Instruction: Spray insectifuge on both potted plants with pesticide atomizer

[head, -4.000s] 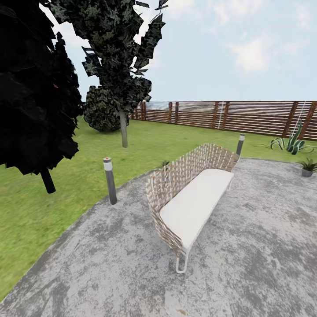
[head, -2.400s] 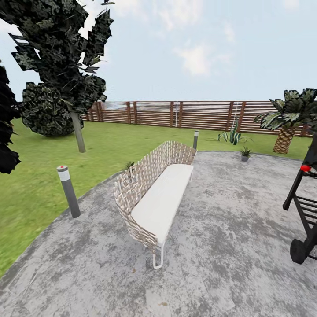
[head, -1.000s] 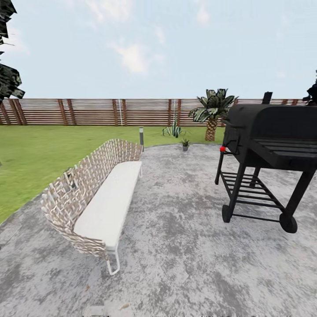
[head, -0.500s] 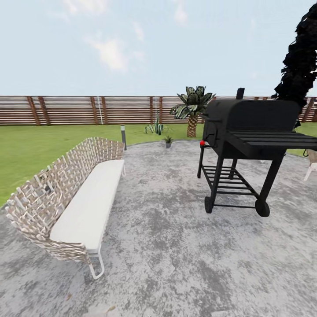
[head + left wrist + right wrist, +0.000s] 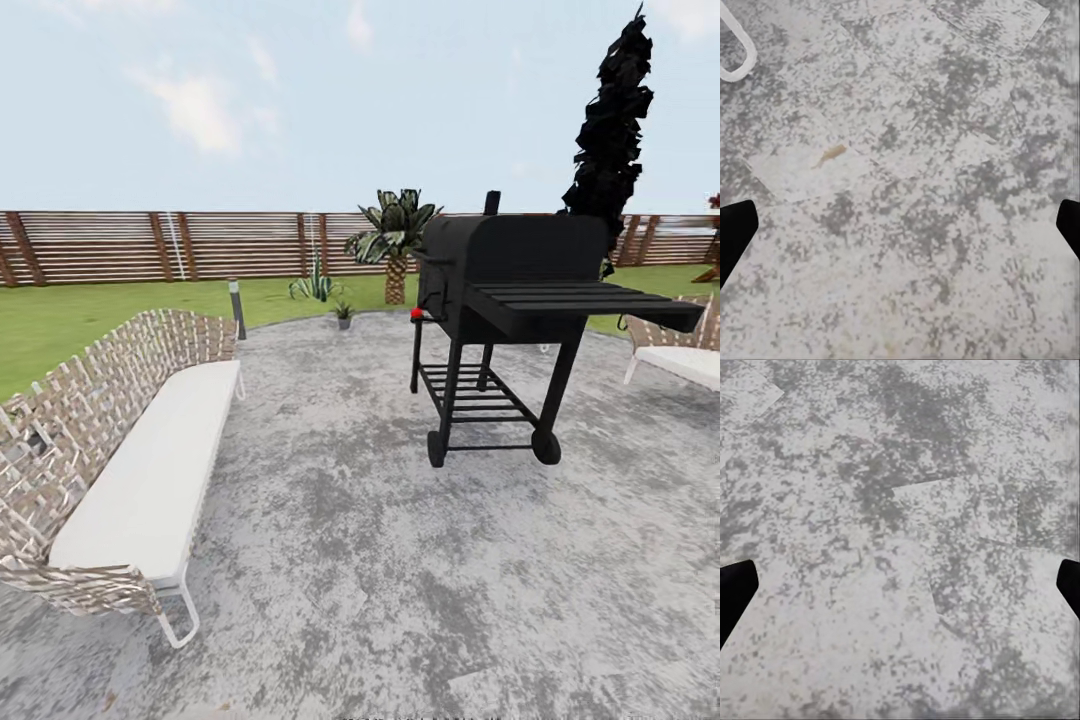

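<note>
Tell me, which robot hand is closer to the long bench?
Left. The left gripper hangs over the paving near a white leg loop of the bench, which sits on the robot's left. The right gripper hangs over paving farther from it.

No readable text, label, brand, number or sign is found in any of the three views.

In the head view, nothing is printed on the black metal barrel grill on wheels (image 5: 500, 300), on the woven wicker bench with a white cushion (image 5: 130, 450), on the brown horizontal-slat wooden fence (image 5: 150, 245) or on the short grey bollard light (image 5: 237, 307). A small red knob on the grill's side is seen, but no marking can be made out on it.

In both wrist views, mottled grey paving (image 5: 915, 187) is shown, unmarked by any lettering.
</note>
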You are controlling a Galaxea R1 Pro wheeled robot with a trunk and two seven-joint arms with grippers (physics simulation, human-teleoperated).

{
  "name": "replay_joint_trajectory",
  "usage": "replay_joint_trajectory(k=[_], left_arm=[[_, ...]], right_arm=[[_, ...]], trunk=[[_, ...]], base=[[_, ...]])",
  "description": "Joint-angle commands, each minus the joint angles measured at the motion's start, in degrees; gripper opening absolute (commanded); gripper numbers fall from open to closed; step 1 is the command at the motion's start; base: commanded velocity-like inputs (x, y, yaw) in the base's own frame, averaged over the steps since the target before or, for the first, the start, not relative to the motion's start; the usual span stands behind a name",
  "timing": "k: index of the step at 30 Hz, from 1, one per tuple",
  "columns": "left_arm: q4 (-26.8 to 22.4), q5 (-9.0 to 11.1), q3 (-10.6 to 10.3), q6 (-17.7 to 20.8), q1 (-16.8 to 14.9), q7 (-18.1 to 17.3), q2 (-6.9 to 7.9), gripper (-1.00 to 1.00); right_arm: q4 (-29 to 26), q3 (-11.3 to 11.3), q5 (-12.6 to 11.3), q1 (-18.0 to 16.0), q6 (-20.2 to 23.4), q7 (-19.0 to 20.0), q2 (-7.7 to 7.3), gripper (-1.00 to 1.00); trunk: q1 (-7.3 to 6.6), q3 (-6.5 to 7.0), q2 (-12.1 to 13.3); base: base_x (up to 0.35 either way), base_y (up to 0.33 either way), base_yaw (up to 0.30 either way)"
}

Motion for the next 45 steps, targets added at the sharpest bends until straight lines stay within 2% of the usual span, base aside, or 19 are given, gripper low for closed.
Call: replay_joint_trajectory(k=[1, 8, 45], left_arm=[[0.02, -0.04, 0.01, -0.18, -0.02, -0.01, 0.01, 1.0], [0.01, -0.04, 0.01, -0.18, -0.02, -0.01, 0.01, 1.0], [0.02, -0.04, 0.1, -0.45, -0.02, 0.01, 0.1, 1.0]], right_arm=[[0.06, -0.02, 0.02, -0.05, -0.19, -0.02, 0.01, 1.0], [0.06, -0.01, 0.02, -0.05, -0.19, -0.02, 0.01, 1.0], [0.06, -0.01, 0.02, -0.05, -0.19, -0.02, 0.01, 1.0]], trunk=[[0.22, -0.29, -0.44], [1.76, -1.89, -3.25], [1.76, -3.72, -3.25]], base=[[0.0, 0.0, -0.272], [0.0, 0.0, -0.272], [0.0, 0.0, -0.272]])
